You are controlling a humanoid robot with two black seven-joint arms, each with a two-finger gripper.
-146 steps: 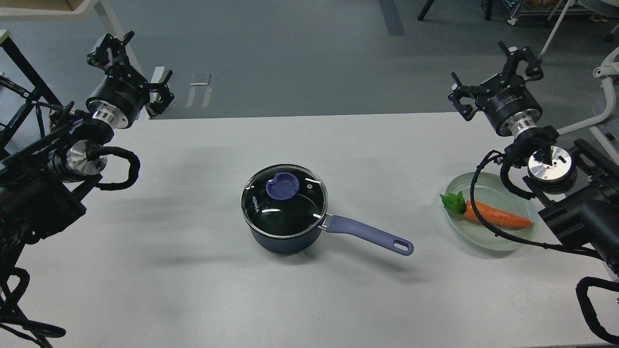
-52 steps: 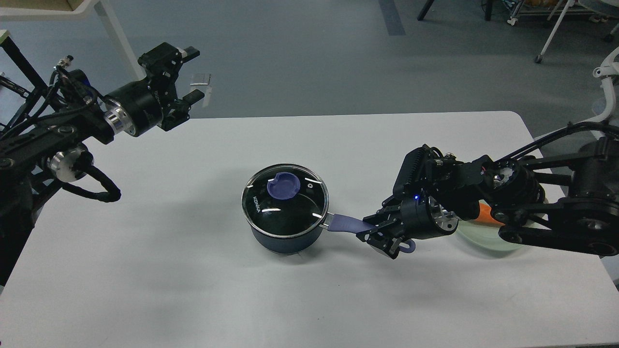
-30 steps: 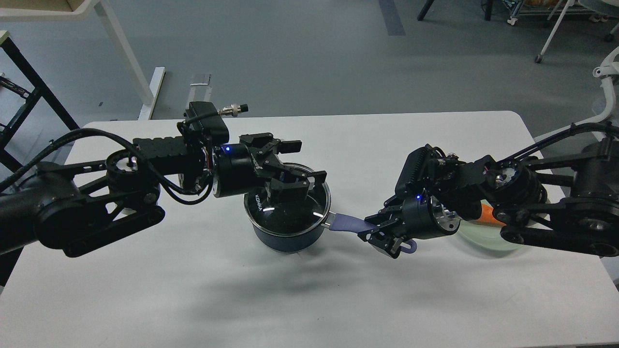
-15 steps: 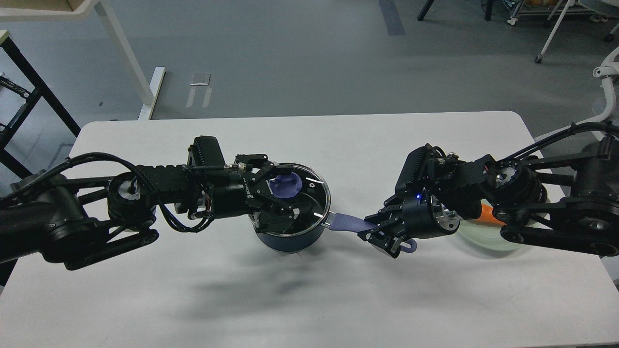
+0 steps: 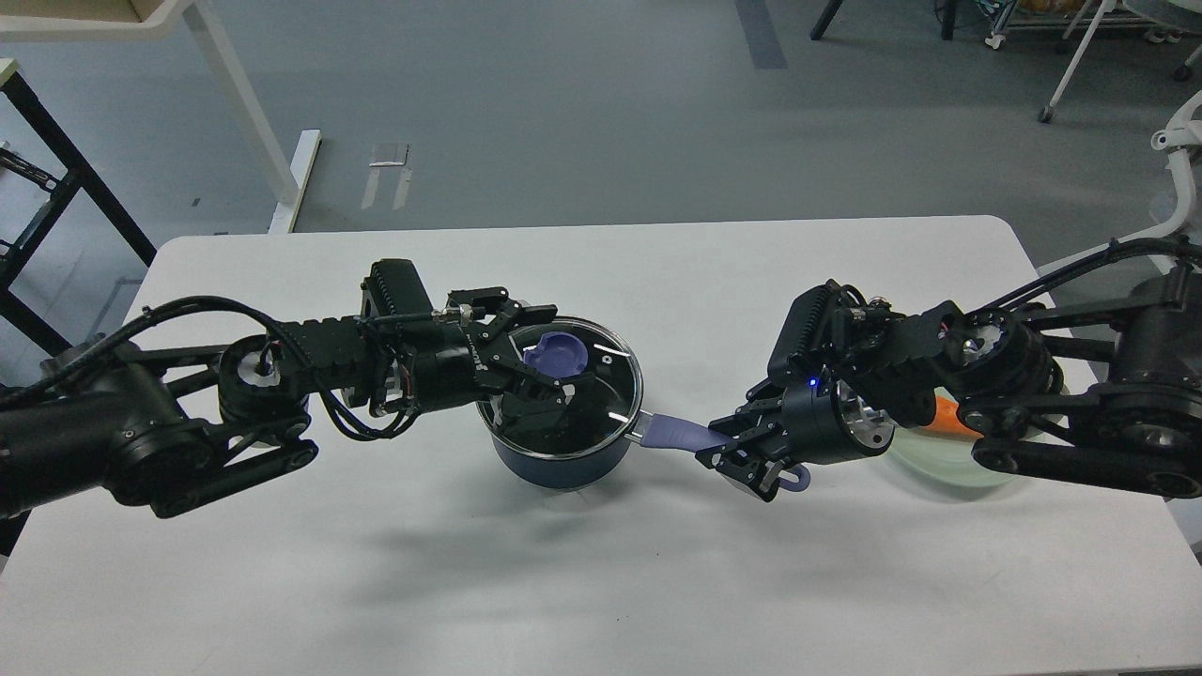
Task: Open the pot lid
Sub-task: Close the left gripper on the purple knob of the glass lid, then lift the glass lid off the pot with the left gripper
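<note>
A dark blue pot (image 5: 554, 462) stands mid-table with its glass lid (image 5: 601, 404) on. The lid's purple knob (image 5: 558, 354) sits toward the far side. My left gripper (image 5: 542, 359) reaches in from the left, low over the lid. Its fingers stand on either side of the knob, still a little apart from it. My right gripper (image 5: 742, 453) comes in from the right and is shut on the pot's purple handle (image 5: 678, 433). The handle's end loop (image 5: 796, 479) sticks out below it.
A pale green plate (image 5: 925, 468) with an orange carrot (image 5: 943, 414) lies at the right, mostly hidden behind my right arm. The table's front edge runs along the bottom of the view, and its back edge runs behind the pot.
</note>
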